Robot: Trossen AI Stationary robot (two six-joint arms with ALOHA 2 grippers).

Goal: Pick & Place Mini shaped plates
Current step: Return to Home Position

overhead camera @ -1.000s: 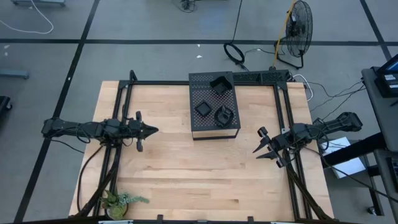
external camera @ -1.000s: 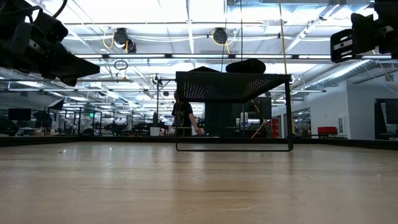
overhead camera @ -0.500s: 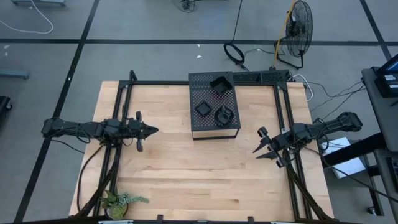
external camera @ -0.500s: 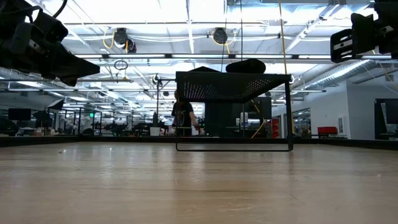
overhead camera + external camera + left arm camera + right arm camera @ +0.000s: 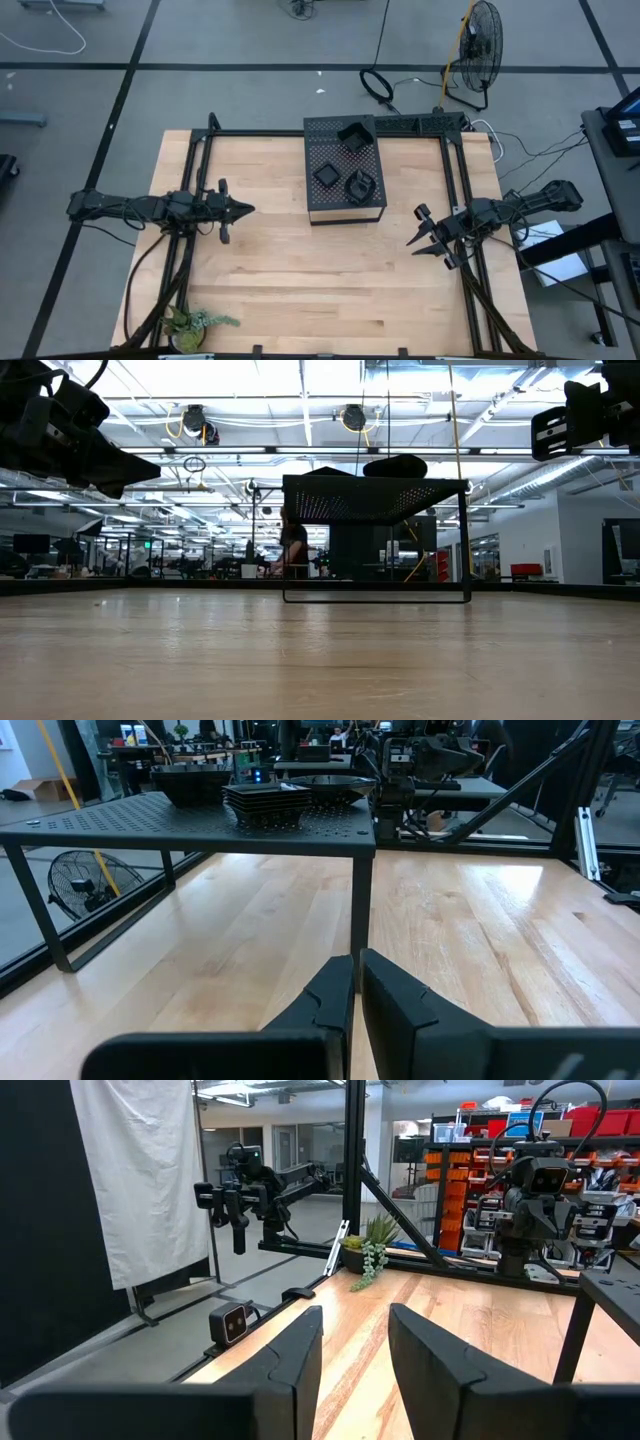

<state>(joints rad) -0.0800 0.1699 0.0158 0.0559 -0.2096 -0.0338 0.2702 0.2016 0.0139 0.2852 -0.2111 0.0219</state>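
Left gripper (image 5: 243,209) out over the left side of the table (image 5: 300,280), raised off the wood, pointing inward toward the middle. From its own wrist camera (image 5: 357,992): fingers pressed together, only a thin slit between them, pinching nothing.

Across on the right side, right gripper (image 5: 420,237), also raised, angled in toward the centre. From its wrist camera (image 5: 355,1350): fingers spread well apart, nothing between them.

Now to the mini shaped plates (image 5: 326,174). All up on the black perforated shelf (image 5: 335,152) at the back middle of the table, well apart from both grippers. Three dark piles up there in the high view: one at the shelf's back edge, two nearer its front, just beside each other. In the left wrist view, a neat square stack (image 5: 265,800) sitting between two wider dishes on the shelf top. In the low view, just dark humps above the shelf (image 5: 375,495) on its thin legs.

Bare wood under and in front of the shelf. Small green plant (image 5: 195,322) at the front left corner of the table. Fan (image 5: 482,45) on the floor behind. Far back in the room, a person (image 5: 293,545), seen past the shelf legs.
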